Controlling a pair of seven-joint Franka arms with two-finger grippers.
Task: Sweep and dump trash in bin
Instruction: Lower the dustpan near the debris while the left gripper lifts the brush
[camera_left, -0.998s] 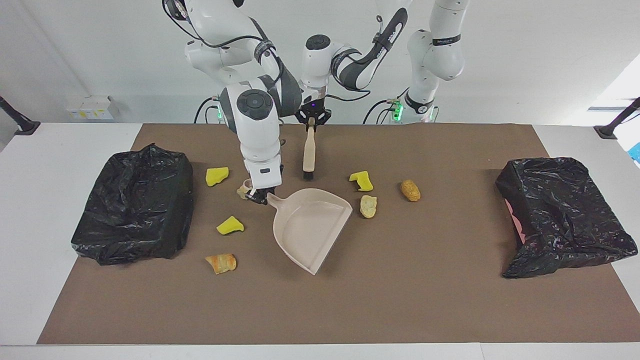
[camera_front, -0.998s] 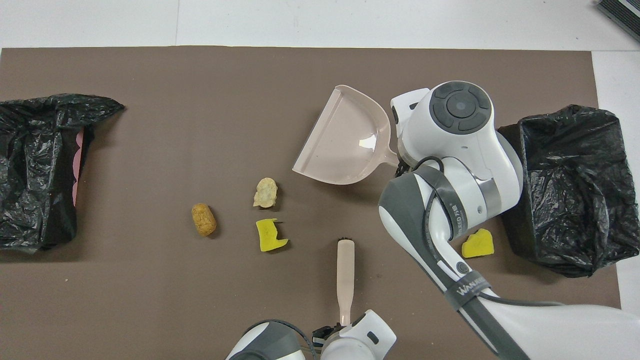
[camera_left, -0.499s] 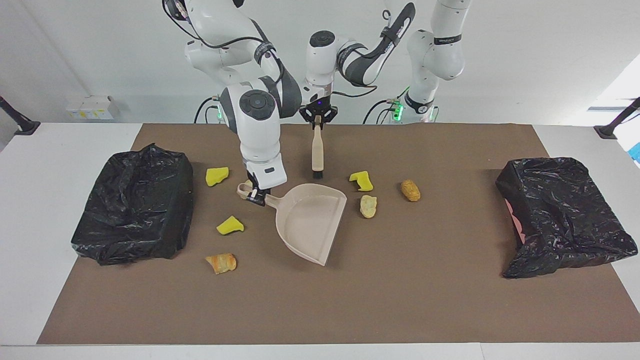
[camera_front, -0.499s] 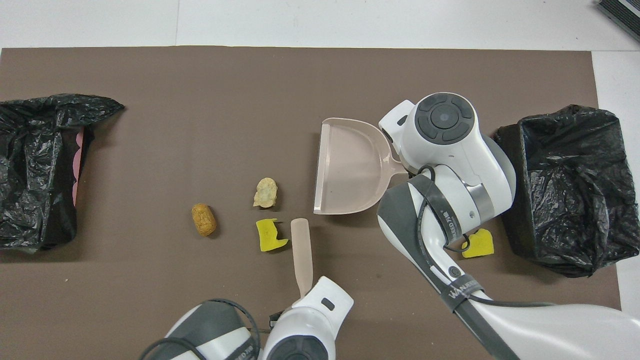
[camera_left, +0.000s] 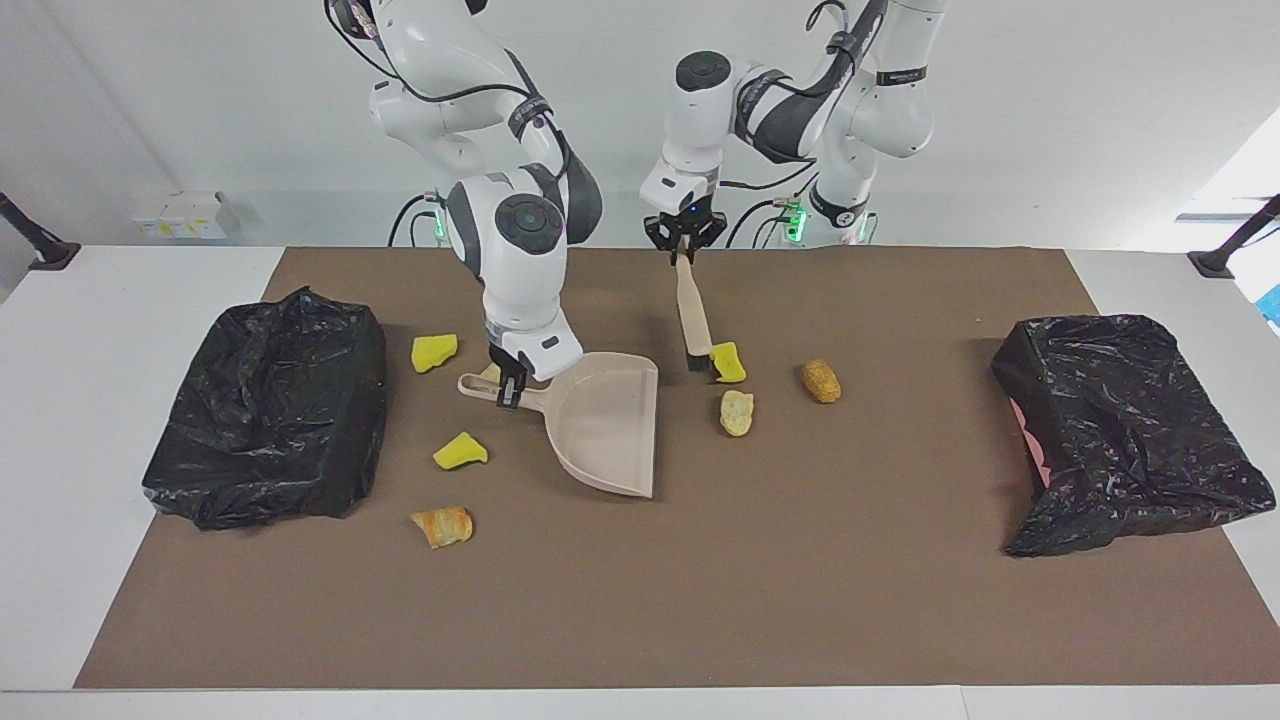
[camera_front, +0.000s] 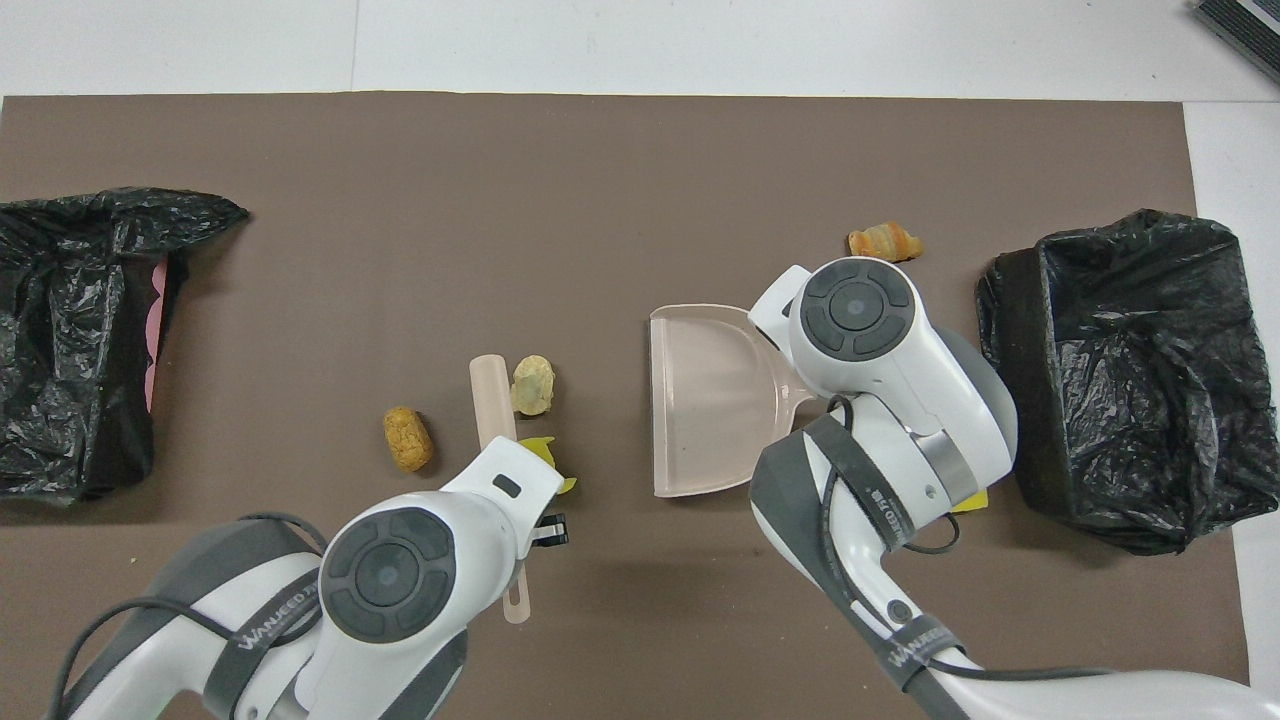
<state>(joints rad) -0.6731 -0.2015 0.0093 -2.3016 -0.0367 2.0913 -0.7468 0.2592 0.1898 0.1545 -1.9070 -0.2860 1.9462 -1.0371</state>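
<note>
Brown mat (camera_left: 700, 600) on white table (camera_left: 60, 450), pale wall.

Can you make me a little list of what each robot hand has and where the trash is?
right gripper: shut on the dustpan handle
left gripper: shut on the brush, bristles down beside a yellow chunk
trash: all on the brown mat, none in the dustpan
bins: two, black-bagged, one at each end
</note>
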